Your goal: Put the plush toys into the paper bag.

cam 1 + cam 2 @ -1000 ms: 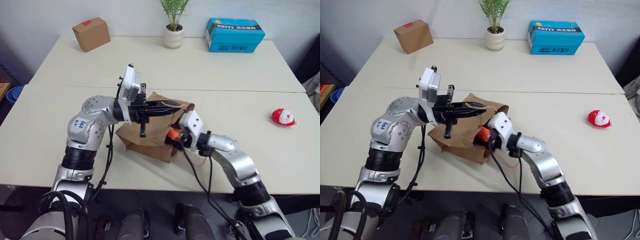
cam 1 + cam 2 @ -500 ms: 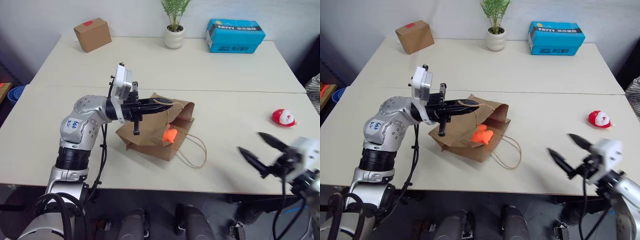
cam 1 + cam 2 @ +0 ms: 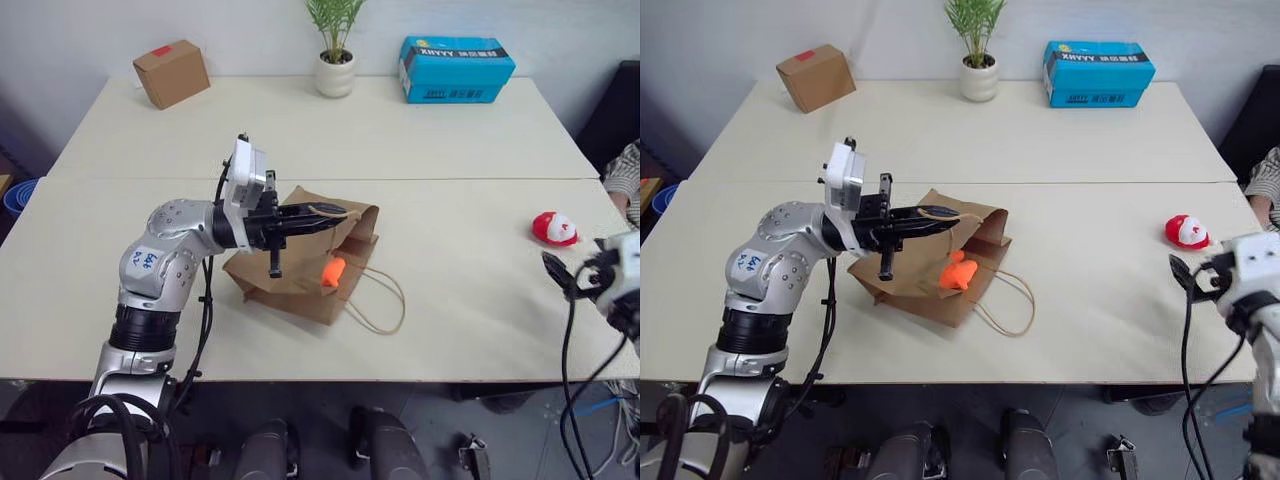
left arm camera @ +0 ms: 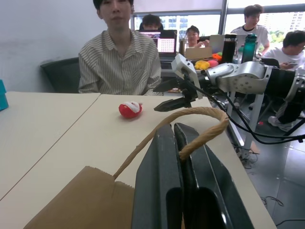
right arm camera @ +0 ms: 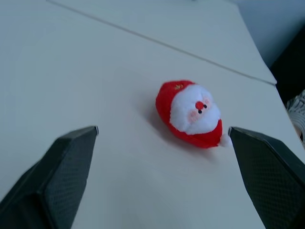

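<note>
The brown paper bag [image 3: 292, 272] lies on its side in the middle of the table, mouth toward my right. My left gripper [image 3: 338, 212] is shut on one rope handle [image 4: 206, 113], lifting the mouth's upper edge. The orange plush toy [image 3: 333, 272] sits just inside the mouth. The red-and-white plush toy [image 3: 554, 228] rests on the table at the far right. My right gripper [image 5: 163, 130] stands open just short of that toy, its fingers [image 5: 71, 157] wide apart and level, holding nothing.
At the back of the far table stand a small cardboard box [image 3: 172, 72], a potted plant [image 3: 335, 70] and a blue box [image 3: 456, 69]. The bag's other handle [image 3: 385, 305] loops on the table. A person [image 4: 121, 59] sits beyond the right end.
My right gripper left the orange toy in the bag's mouth, opened, and swung far right to the red-and-white toy. The left gripper kept its hold on the handle.
</note>
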Available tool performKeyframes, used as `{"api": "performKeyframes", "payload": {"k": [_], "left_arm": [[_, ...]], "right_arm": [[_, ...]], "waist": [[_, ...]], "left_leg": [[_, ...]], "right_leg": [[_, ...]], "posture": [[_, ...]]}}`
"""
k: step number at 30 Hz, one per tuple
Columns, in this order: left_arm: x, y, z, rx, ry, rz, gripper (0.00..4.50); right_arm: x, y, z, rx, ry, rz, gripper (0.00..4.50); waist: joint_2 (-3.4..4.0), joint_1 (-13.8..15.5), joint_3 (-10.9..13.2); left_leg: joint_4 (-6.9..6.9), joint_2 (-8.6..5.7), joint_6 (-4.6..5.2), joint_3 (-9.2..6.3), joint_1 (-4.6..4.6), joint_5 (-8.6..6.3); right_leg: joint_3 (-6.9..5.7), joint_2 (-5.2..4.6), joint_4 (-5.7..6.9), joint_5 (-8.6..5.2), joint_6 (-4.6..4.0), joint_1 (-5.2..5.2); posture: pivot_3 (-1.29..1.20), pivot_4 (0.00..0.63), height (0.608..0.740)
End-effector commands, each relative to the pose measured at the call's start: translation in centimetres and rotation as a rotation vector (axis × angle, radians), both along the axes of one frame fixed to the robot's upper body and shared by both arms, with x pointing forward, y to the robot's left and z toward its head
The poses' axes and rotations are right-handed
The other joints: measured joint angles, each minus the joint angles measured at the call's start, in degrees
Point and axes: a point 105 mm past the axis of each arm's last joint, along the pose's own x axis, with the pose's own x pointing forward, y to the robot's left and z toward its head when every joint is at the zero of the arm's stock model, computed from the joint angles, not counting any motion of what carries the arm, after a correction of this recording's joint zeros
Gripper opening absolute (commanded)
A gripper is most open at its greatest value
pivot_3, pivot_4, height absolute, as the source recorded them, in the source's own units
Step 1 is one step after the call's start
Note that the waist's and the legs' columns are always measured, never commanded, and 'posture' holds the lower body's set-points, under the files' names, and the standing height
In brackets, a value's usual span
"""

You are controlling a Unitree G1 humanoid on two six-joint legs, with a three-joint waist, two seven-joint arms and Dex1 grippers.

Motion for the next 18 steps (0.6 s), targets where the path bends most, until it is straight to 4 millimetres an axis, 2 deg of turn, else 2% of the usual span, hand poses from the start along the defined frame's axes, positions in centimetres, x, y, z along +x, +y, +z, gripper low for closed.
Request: {"api": "performKeyframes", "payload": {"k": [1,6,7,9,15,18], "left_arm": [[-0.8,0.1,1.0,-0.008,-0.047,0.001,0.0],[-0.7,0.3,1.2,-0.004,-0.052,0.017,0.0],[-0.8,0.3,1.3,-0.003,-0.055,0.018,0.0],[-0.8,0.4,1.5,-0.009,-0.055,0.022,0.0],[-0.7,0.6,1.2,0.01,-0.051,0.026,0.0],[-0.6,0.6,1.7,0.004,-0.063,0.026,0.0]], "right_arm": [[2.9,-0.8,0.5,-0.027,0.053,-0.006,4.47],[6.1,-2.0,0.1,-0.065,0.137,-0.122,4.47],[6.5,-2.0,0.1,-0.083,0.151,-0.134,4.3],[6.8,-2.5,0.2,-0.133,0.168,-0.185,3.8],[6.4,-3.3,-1.0,-0.139,0.239,-0.237,1.69],[6.8,-2.5,0.1,-0.093,0.186,-0.171,0.71]], "waist": [[0.0,-0.1,0.0],[0.01,-0.1,0.0],[0.01,-0.1,0.0],[0.01,-0.1,0.0],[0.01,-0.1,0.0],[0.01,0.0,0.0]], "left_leg": [[0.01,-0.01,0.01,0.02,0.0,0.0],[0.03,-0.03,0.03,-0.03,-0.04,0.03],[0.03,-0.05,0.03,-0.03,-0.06,0.03],[0.03,-0.06,0.03,-0.05,-0.09,0.03],[0.03,-0.03,0.02,-0.1,-0.16,0.04],[0.05,-0.04,0.01,-0.11,-0.14,0.04]], "right_leg": [[0.0,0.01,-0.01,0.0,0.0,0.01],[-0.06,0.01,-0.04,0.0,0.01,0.02],[-0.07,0.01,-0.03,0.0,0.01,0.01],[-0.07,-0.02,-0.04,0.0,0.01,0.0],[-0.12,-0.01,-0.1,0.01,0.03,0.02],[-0.12,0.01,-0.11,0.02,0.06,0.05]], "posture": [[0.0,0.15,0.74],[0.0,0.15,0.74],[0.0,0.15,0.74],[0.0,0.15,0.74],[0.0,0.15,0.74],[0.0,0.15,0.74]]}}
